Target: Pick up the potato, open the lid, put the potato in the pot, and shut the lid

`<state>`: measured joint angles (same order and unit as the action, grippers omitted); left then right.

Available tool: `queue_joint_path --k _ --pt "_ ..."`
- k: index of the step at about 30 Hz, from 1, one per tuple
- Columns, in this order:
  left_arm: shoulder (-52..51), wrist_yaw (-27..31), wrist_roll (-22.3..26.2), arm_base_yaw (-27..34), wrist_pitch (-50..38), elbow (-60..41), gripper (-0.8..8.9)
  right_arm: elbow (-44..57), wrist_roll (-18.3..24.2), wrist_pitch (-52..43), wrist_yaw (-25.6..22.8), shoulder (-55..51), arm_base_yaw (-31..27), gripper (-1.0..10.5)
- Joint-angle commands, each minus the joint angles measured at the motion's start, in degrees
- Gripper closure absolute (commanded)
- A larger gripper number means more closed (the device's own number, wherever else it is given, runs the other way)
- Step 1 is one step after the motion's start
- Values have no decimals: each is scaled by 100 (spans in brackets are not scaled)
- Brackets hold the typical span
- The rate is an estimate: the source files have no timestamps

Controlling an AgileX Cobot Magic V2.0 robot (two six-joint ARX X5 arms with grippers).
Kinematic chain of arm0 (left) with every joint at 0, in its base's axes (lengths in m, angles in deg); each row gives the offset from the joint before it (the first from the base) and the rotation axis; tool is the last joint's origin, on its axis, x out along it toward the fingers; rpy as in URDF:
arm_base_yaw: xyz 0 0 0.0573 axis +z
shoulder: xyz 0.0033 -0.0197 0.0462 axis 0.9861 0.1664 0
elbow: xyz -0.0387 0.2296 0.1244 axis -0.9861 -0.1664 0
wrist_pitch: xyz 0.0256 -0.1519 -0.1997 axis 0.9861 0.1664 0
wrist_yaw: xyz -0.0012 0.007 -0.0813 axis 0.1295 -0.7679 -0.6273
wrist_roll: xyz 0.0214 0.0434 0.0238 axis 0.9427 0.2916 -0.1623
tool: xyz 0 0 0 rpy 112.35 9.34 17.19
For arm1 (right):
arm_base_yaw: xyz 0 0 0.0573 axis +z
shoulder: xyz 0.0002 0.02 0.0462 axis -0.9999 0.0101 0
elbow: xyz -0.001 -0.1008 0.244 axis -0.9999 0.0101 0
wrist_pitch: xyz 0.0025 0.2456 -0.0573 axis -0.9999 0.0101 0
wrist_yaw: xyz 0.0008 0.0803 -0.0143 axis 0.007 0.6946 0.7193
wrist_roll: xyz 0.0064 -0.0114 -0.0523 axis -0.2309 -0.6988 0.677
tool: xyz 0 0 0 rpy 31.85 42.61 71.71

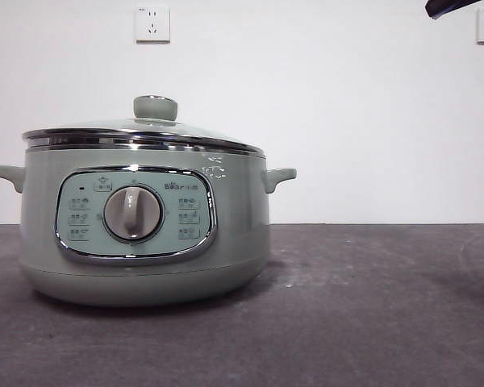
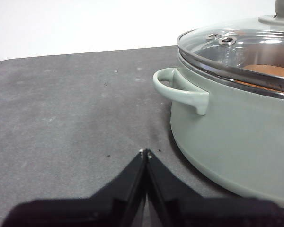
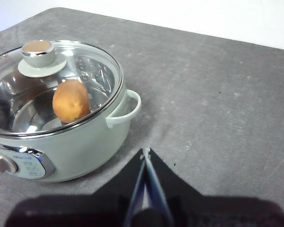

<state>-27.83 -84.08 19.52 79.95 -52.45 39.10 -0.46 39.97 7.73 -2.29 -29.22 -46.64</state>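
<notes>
The pale green pot (image 1: 145,234) stands on the dark table at the left of the front view. The glass lid (image 1: 141,133) sits closed on it, with its green knob (image 1: 155,107) on top. The orange-brown potato (image 3: 71,100) lies inside the pot, seen through the lid; it also shows in the left wrist view (image 2: 270,71). My left gripper (image 2: 146,152) is shut and empty, beside the pot's side handle (image 2: 180,90). My right gripper (image 3: 145,151) is shut and empty, apart from the pot's other handle (image 3: 125,109). One arm shows only as a black tip (image 1: 452,6).
The dark grey table (image 1: 371,306) stretches right of the pot. A white wall with two power sockets (image 1: 152,24) stands behind. The pot's control panel and dial (image 1: 133,214) face the front camera.
</notes>
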Motion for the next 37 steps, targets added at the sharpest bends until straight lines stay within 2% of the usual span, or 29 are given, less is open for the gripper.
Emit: queue_joint_path --k 1,19,24,27,29,33,37 --pt "-17 2 24 22 -9 -87 817 28 -57 -31 -13 -13 2 946" --pt "-17 2 24 22 -9 -87 817 28 -44 -24 -9 -15 2 946" --pt "-17 4 24 22 -9 -87 817 79 702 103 31 -380 -90 946" --pt "-17 2 24 22 -11 -87 817 369 979 -31 39 -691 -280 946" --pt "-17 4 24 22 -11 -87 817 702 999 -170 245 -981 -544 946" --pt "-17 2 24 22 -11 -87 817 1617 994 -813 1215 -1668 -1362 946" --pt "-17 4 24 22 -13 -87 817 2391 990 -1353 1707 -2295 -2175 946"
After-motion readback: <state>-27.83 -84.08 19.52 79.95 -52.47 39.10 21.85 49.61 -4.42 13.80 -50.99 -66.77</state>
